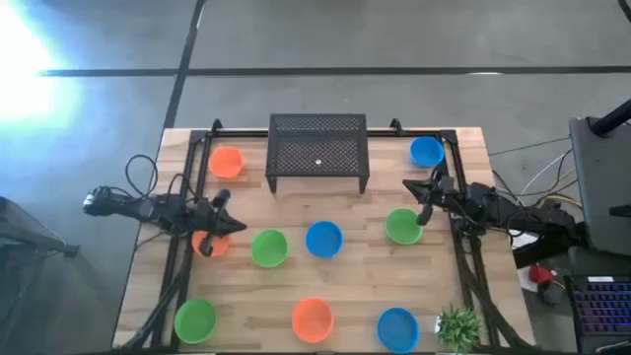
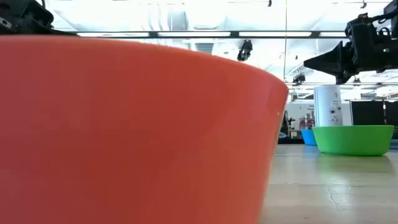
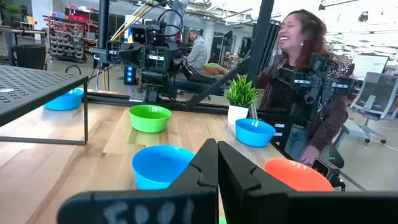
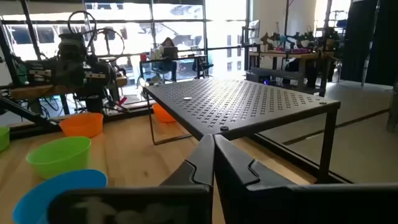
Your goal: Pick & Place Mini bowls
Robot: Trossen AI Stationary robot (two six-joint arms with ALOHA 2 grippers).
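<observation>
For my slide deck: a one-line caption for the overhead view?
Nine mini bowls around a black mesh stand on a wooden table, left gripper and right gripper both shut.

Orange-red, bright green and blue mini bowls on a pale wood-grain table [image 1: 345, 286].
Three solid orange-red bowls [image 1: 227, 161], three green [image 1: 268, 248], three blue [image 1: 323, 239]; a black perforated metal rack [image 1: 318, 148] at the far side; a green potted plant [image 1: 458, 324], near right.

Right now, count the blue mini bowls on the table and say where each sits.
3: one blue bowl at the far right corner beside the black mesh rack, one mid-table, one at the near edge by the potted plant. None seems hidden.
</observation>
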